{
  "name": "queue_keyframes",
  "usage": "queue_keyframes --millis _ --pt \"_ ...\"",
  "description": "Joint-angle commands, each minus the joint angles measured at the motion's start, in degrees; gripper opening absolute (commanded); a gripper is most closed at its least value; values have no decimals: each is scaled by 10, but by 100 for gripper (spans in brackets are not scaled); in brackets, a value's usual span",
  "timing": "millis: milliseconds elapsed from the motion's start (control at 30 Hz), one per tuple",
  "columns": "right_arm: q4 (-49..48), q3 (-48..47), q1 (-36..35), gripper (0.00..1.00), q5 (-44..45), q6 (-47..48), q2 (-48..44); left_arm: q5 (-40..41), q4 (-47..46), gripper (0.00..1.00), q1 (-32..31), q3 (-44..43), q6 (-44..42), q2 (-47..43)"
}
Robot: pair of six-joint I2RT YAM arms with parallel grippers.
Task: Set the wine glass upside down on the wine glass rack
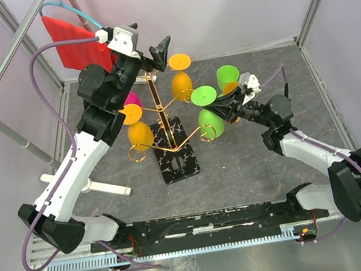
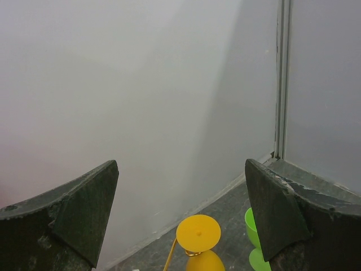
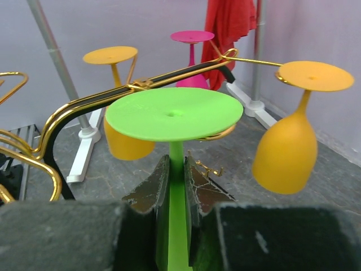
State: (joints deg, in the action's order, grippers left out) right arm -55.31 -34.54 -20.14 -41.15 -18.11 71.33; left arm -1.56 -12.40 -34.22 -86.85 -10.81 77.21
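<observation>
Currently my right pincer (image 3: 176, 168) is clenched on the stem of the inverted green wine glass (image 3: 174, 113), its foot at a gold arm of the wine glass rack (image 3: 186, 70). Letting go before the foot seats would drop it.

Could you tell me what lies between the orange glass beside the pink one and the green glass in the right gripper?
The wine glass rack lies there, its gold stem and black base, as the top view shows.

Bowl of wine glass (image 3: 174, 113) below frame edge
</observation>
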Motion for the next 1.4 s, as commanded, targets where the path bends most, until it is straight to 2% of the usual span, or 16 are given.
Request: queue_keyframes --millis 0,500,1033,1367 --pt "-59 9 -17 1 -6 8 7 13 -16 99 4 -5 -19 -7" --pt "-192 -1 -60 1 66 -7 112 30 -14 99 4 -1 -25 -9" --pt "-216 -61 -89 1 108 1 180 32 -8 99 4 9 -34 -10" --pt "-205 -68 -92 1 191 32 206 36 -7 99 4 12 -46 -10"
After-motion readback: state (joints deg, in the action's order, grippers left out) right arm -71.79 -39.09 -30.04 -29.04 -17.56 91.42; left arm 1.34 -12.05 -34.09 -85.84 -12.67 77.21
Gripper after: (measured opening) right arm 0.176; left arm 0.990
